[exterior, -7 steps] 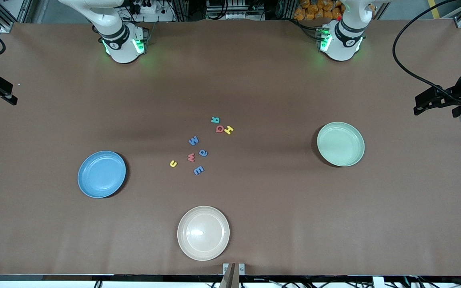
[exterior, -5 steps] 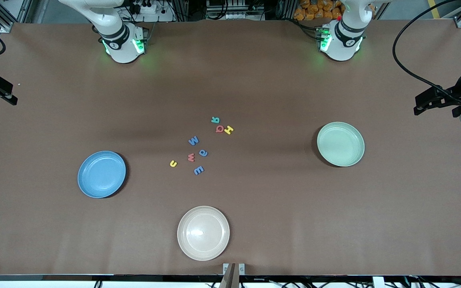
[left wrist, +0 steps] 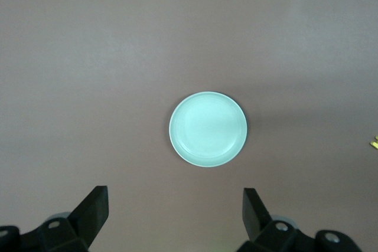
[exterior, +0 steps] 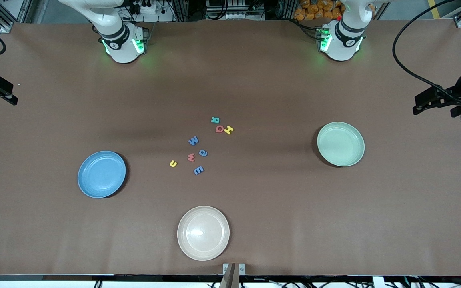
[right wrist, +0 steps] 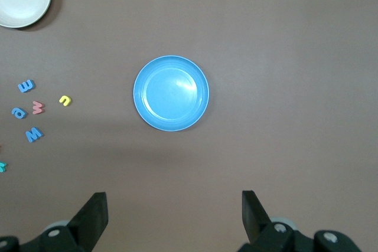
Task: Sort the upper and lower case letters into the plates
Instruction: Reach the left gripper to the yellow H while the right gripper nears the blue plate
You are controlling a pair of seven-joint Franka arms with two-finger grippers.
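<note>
Lying between plates (exterior: 101, 174), letters (exterior: 198, 145) untouched by fingers (left wrist: 91, 209).

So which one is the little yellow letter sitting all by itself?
Start at the blue plate toward the right arm's end of the table, then look to the bunch of tiny letters mid-table. The yellow letter lies at the edge of that bunch nearest the blue plate, beside a red letter. The other yellow one touches a red letter; this one touches nothing.
</note>
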